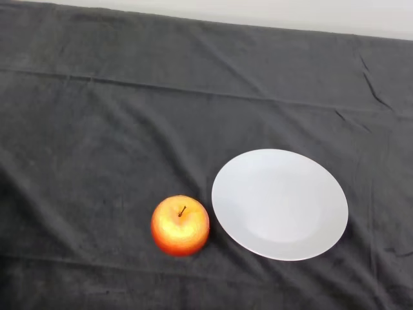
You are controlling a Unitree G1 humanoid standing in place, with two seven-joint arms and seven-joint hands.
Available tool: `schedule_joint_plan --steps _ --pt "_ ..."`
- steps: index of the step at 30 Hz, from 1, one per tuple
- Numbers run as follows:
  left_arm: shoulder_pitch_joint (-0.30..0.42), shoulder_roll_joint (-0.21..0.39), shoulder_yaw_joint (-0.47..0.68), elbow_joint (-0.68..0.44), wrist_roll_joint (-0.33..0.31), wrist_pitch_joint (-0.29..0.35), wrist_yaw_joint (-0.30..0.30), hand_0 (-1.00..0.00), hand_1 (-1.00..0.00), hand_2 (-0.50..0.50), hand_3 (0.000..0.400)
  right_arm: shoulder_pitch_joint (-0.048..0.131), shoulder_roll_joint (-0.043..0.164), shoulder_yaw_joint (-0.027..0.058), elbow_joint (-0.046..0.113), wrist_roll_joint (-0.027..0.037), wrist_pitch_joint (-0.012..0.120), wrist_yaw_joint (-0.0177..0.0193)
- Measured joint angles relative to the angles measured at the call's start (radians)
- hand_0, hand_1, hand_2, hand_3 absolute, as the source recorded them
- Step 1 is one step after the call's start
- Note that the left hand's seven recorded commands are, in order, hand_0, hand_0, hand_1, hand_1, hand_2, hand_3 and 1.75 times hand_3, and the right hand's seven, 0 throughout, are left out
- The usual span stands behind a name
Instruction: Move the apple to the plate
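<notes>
Red-yellow apple (180,225) upright on dark cloth (97,129), just left of white plate (280,204)

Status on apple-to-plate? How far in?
Nothing done yet: the apple sits on the dark cloth just left of the white plate, stem up. Nothing is in hand. Left: grasp the apple, lift it and set it on the plate.

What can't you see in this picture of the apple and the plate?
- Apple, head view: its underside and far side are hidden by its own body.
- Plate, head view: its underside is hidden against the dark cloth.
- Table, head view: fully covered by the cloth, cut off at the left, right and bottom edges.
</notes>
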Motion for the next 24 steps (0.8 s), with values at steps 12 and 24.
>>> schedule_joint_plan --steps 12,24 --pt "-0.037 -0.033 -0.008 0.000 0.049 0.000 0.004 0.00 0.00 0.00 0.000 0.001 -0.001 -0.0015 0.000 0.0000 0.000 0.0000" --pt "-0.064 -0.066 -0.057 -0.034 0.118 0.004 -0.005 0.00 0.00 0.00 0.000 0.001 -0.001 -0.0026 0.000 -0.0005 0.000 -0.0001"
